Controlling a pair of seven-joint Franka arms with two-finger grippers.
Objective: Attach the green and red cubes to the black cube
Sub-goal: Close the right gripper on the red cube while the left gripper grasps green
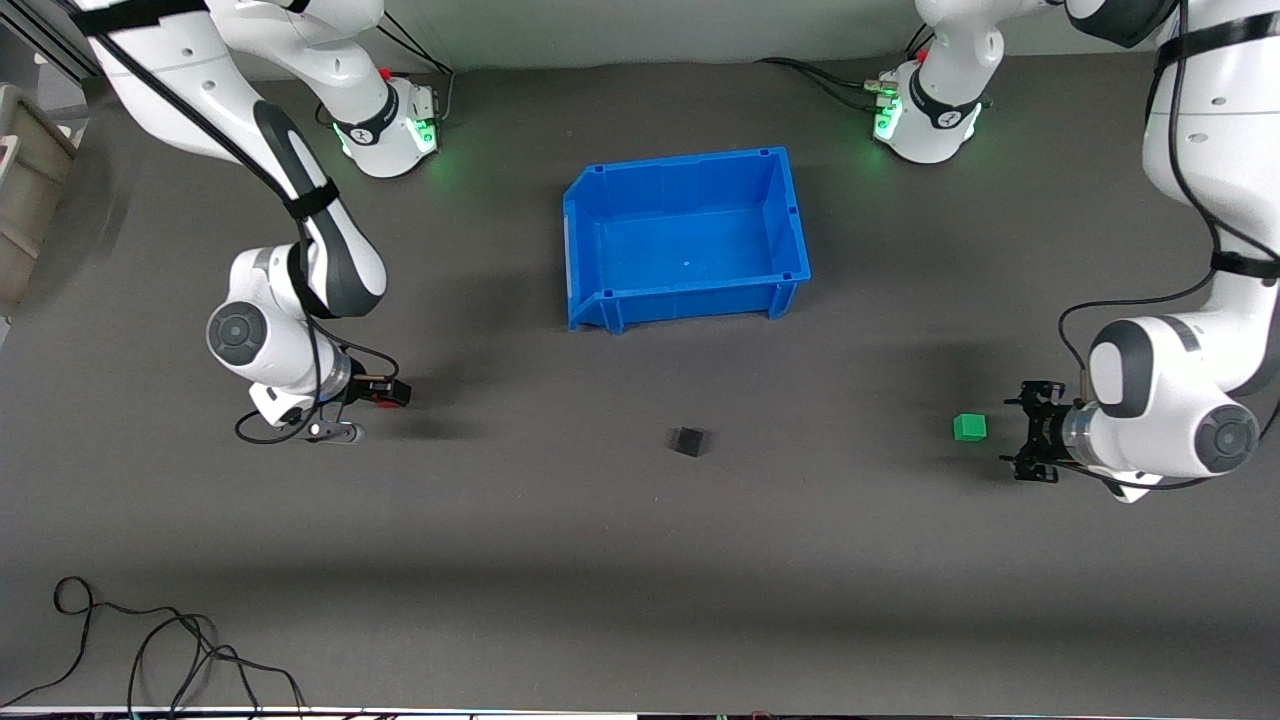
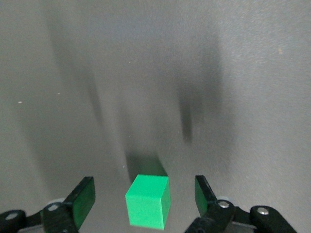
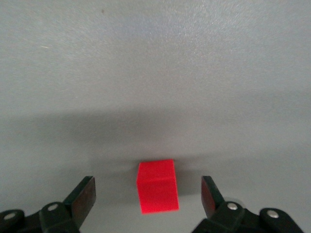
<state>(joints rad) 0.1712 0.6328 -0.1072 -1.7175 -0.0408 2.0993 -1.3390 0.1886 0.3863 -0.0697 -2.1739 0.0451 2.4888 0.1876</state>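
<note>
Red cube (image 1: pixel 385 392) mostly hidden under right gripper (image 1: pixel 375 398), fingers (image 2: pixel 81 199) cut off by wrist views' edges

The black cube (image 1: pixel 688 441) lies nearer the front camera than the bin (image 1: pixel 686 296) (well apart).

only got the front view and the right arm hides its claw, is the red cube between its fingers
observer: no, the red cube sits below the fingers of the right claw, which is open.
operator: ok and green on the left arm's end, gripped or not
observer: not gripped. the left claw is open above the green cube, and neither finger touches it.
</note>
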